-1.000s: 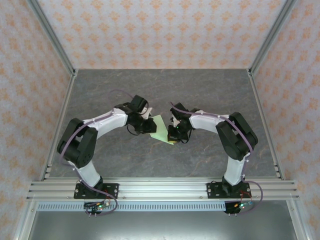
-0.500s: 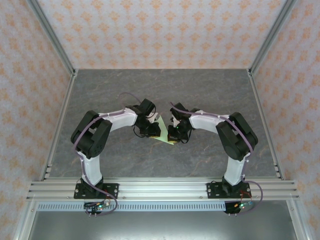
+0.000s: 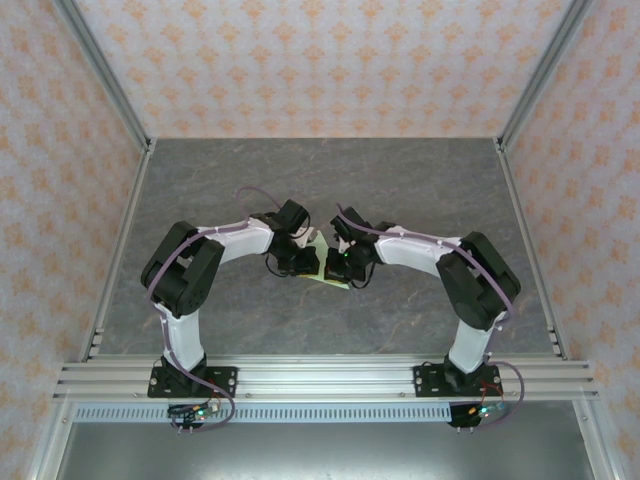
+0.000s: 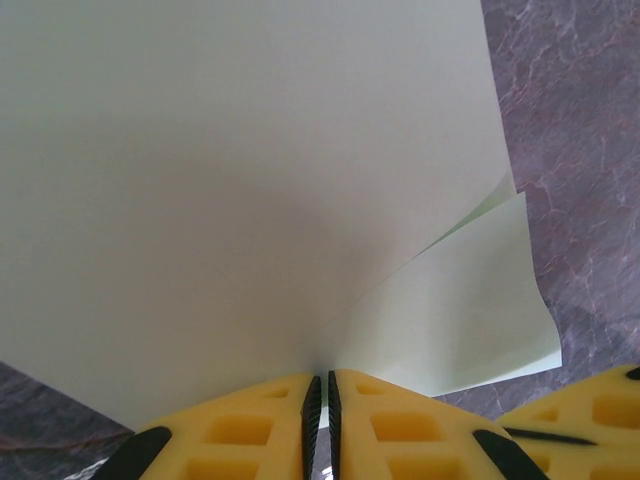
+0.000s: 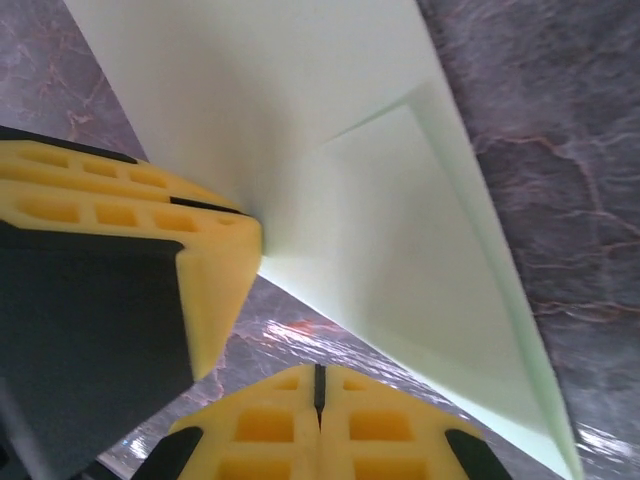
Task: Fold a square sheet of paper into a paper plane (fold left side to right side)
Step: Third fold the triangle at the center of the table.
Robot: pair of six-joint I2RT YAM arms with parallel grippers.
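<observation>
There is one square sheet of paper [image 4: 250, 180], pale green and plain, and there are two arms with one gripper each. The left arm [image 3: 185, 275] and the right arm [image 3: 475, 280] bend toward each other and meet near the middle of the grey, marble-like table [image 3: 420, 180]. The sheet is there between the two grippers, and in the top view they cover most of it. The left gripper [image 4: 320, 395] has its two yellow fingers pressed together on an edge of the sheet, so it holds the paper. In the left wrist view the paper rises from this pinch, and one layer stands over a second layer, which shows at the right with a free corner above the table. The sheet is therefore bent over itself in two layers and is not flat. The right gripper [image 5: 320, 385] has its two yellow fingers closed against each other, with nothing visible between them. Its tips are just beside the lower edge of the sheet, and I cannot tell if they touch it. In the right wrist view the two yellow fingers [image 5: 130, 215] of the left gripper show at the left, on the paper. Three walls [image 3: 320, 60] with an orange pattern stand around the table.
</observation>
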